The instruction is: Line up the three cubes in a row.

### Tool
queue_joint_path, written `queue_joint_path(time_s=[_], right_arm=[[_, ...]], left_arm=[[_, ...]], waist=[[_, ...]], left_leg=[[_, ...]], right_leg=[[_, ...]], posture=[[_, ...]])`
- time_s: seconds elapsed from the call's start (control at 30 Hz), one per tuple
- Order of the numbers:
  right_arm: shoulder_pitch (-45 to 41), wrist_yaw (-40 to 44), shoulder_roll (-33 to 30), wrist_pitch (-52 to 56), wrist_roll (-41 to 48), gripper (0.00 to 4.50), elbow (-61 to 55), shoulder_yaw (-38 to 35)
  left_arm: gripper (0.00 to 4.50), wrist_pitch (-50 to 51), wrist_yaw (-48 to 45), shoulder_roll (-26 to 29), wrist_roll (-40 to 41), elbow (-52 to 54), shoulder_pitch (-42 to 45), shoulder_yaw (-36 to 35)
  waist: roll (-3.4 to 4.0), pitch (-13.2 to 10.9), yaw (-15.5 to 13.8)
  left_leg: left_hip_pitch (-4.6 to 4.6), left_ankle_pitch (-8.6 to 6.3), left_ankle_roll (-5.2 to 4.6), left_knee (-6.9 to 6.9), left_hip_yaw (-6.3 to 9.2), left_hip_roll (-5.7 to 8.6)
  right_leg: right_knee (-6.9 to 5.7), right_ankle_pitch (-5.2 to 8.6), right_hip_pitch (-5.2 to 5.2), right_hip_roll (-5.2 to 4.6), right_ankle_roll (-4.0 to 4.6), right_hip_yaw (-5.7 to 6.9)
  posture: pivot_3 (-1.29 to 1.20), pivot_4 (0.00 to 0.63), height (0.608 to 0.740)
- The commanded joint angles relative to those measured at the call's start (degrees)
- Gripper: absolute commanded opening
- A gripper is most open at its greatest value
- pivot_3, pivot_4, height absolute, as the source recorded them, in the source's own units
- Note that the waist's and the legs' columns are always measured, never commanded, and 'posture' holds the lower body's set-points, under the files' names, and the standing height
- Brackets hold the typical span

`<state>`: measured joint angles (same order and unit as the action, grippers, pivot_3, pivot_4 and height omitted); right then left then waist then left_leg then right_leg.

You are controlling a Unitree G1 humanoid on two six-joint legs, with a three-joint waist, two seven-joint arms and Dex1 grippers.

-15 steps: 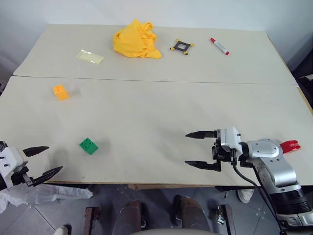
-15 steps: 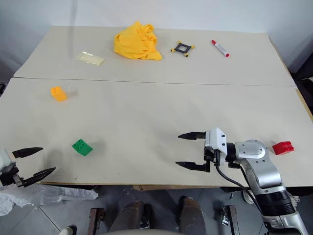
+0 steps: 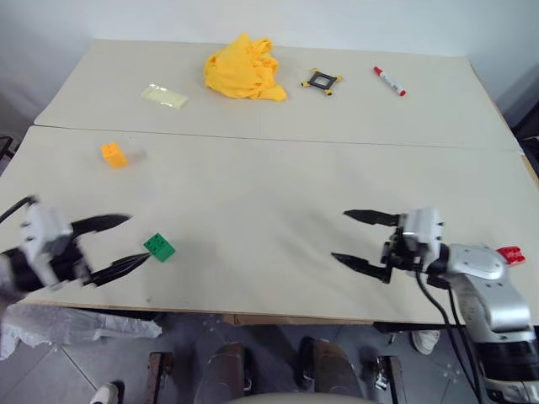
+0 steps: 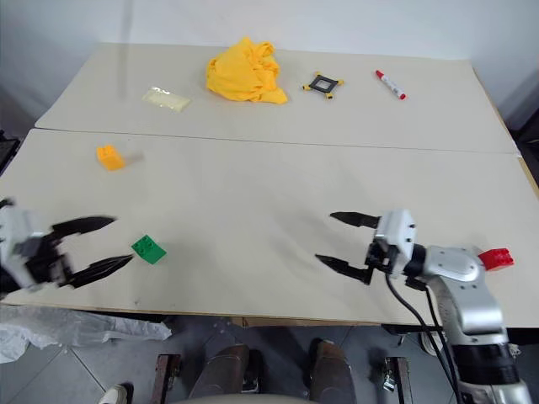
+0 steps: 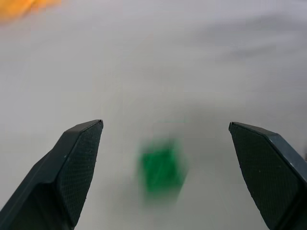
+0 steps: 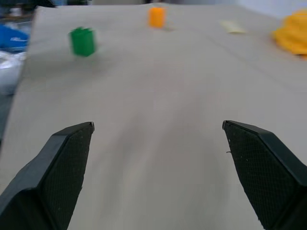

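My left tool (image 3: 118, 244) is released, fingers spread wide, low over the near left edge of the surface (image 3: 269, 185), with the green cube (image 3: 159, 247) just beyond its fingertips and lined up between them in the left wrist view, but it is rising, not going in for a pick. Nothing is gripped yet. My right tool (image 3: 362, 240) is also released and empty, hovering over bare surface near the front right, pointing toward the middle, and moving out to the right. The red cube (image 3: 509, 255) sits at the far right front edge, behind my right arm and partly hidden by it, well apart from the others. The orange cube (image 3: 114, 155) lies farther back on the left, well apart from the green one. All three are scattered, so no row has begun. At the back edge lie a yellow cloth (image 3: 245, 69), a small black frame (image 3: 321, 81), a marker pen (image 3: 389, 81) and a pale packet (image 3: 165, 96), all clear of the working area.
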<state>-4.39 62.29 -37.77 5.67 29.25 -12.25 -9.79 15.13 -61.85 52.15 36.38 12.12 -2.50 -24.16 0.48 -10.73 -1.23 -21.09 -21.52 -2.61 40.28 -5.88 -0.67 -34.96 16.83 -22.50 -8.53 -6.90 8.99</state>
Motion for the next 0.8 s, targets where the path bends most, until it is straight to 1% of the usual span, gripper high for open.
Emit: queue_joint_path(time_s=[0.03, 0.1, 0.17, 0.27, 0.33, 0.4, 0.47, 0.53, 0.6, 0.67, 0.8], right_arm=[[7.35, -5.26, -1.83, 1.91, 2.51, 4.50, -5.84, -11.89], [13.86, -7.87, -1.22, 1.92, 2.30, 4.50, -7.98, -18.47], [18.08, -10.13, 0.14, 1.76, 2.69, 4.50, -9.38, -22.75], [25.40, -15.23, 4.84, -0.18, 2.73, 4.50, -9.39, -31.77], [30.93, -18.99, 9.33, -0.11, 3.42, 4.50, -8.53, -37.74], [35.07, -19.25, 11.25, -0.96, 2.85, 4.50, -7.78, -40.09], [36.63, -20.33, 11.44, -0.78, 1.83, 4.50, -7.27, -40.46], [35.53, -24.64, 10.12, 2.73, 1.91, 4.50, -6.10, -41.18], [34.17, -26.26, 7.97, 5.35, 2.73, 4.50, -5.08, -41.61], [32.83, -26.82, 4.11, 9.42, 2.36, 4.50, -3.94, -41.09], [27.41, -25.96, -5.01, 18.24, 3.43, 4.50, 1.75, -39.47]], left_arm=[[4.47, 2.53, -0.72, -1.13, -0.46, 4.28, 6.87, 9.04], [4.47, 1.68, -2.73, -2.11, -3.13, 2.99, 11.64, 14.88], [4.47, 0.90, -3.85, -3.04, -4.66, 2.00, 13.94, 17.97], [4.47, -1.62, -6.47, -6.04, -7.69, -2.23, 18.62, 23.59], [4.47, -2.44, -8.65, -9.24, -8.59, -5.80, 22.78, 27.07], [4.47, -1.92, -9.03, -11.40, -8.30, -6.62, 24.56, 28.19], [4.47, -1.91, -9.40, -12.14, -8.67, -6.60, 24.98, 28.51], [4.47, -1.67, -10.03, -12.29, -8.81, -7.00, 25.13, 28.63], [4.47, -1.57, -10.13, -12.34, -8.93, -6.92, 24.98, 28.57], [4.47, -1.54, -10.16, -12.36, -8.97, -6.74, 24.73, 28.40], [4.47, -1.56, -9.11, -12.88, -8.75, -6.57, 24.40, 27.54]], waist=[[0.04, 0.01, -0.28], [0.05, 0.03, -0.33], [0.05, 0.03, -0.26], [0.11, 0.07, -0.14], [0.16, 0.09, -0.16], [0.19, 0.11, -0.30], [0.18, 0.11, 0.07], [0.13, 0.11, 0.88], [0.16, 0.11, 1.57], [0.22, 0.12, 1.67], [0.21, 0.12, 1.38]], left_leg=[[-0.01, 0.00, 0.00, -0.01, 0.03, 0.02], [-0.03, 0.00, 0.01, -0.04, -0.02, 0.04], [-0.01, 0.00, 0.01, -0.06, -0.10, 0.05], [0.12, 0.02, 0.03, -0.11, -0.32, 0.00], [0.14, 0.04, 0.08, -0.11, -0.33, 0.04], [0.14, 0.06, 0.10, -0.11, -0.30, 0.02], [0.15, 0.06, 0.10, -0.12, -0.35, -0.01], [0.30, 0.06, 0.10, -0.16, -0.52, -0.06], [0.64, 0.06, 0.10, -0.30, -0.80, -0.11], [0.87, 0.06, 0.10, -0.38, -1.02, -0.13], [0.88, 0.04, 0.08, -0.34, -1.07, -0.16]], right_leg=[[-0.02, 0.00, 0.00, 0.01, 0.00, 0.04], [0.00, 0.00, -0.02, 0.06, 0.00, 0.06], [0.00, 0.00, -0.03, 0.09, 0.00, 0.03], [0.04, 0.01, -0.02, 0.18, -0.01, -0.10], [0.03, 0.01, -0.01, 0.25, -0.02, -0.13], [0.02, 0.02, -0.02, 0.25, -0.02, -0.15], [0.03, 0.02, -0.02, 0.26, -0.02, -0.25], [0.01, 0.01, -0.02, 0.31, -0.02, -0.44], [-0.09, 0.01, 0.05, 0.31, -0.02, -0.76], [-0.19, 0.02, 0.04, 0.32, -0.03, -1.08], [-0.22, 0.02, 0.01, 0.28, -0.02, -1.38]], posture=[[0.00, 0.150, 0.740], [0.00, 0.150, 0.740], [0.00, 0.150, 0.740], [0.00, 0.150, 0.740], [0.00, 0.150, 0.740], [0.00, 0.150, 0.740], [0.00, 0.150, 0.740], [0.00, 0.150, 0.740], [0.00, 0.150, 0.740], [0.00, 0.150, 0.740], [0.00, 0.150, 0.740]])
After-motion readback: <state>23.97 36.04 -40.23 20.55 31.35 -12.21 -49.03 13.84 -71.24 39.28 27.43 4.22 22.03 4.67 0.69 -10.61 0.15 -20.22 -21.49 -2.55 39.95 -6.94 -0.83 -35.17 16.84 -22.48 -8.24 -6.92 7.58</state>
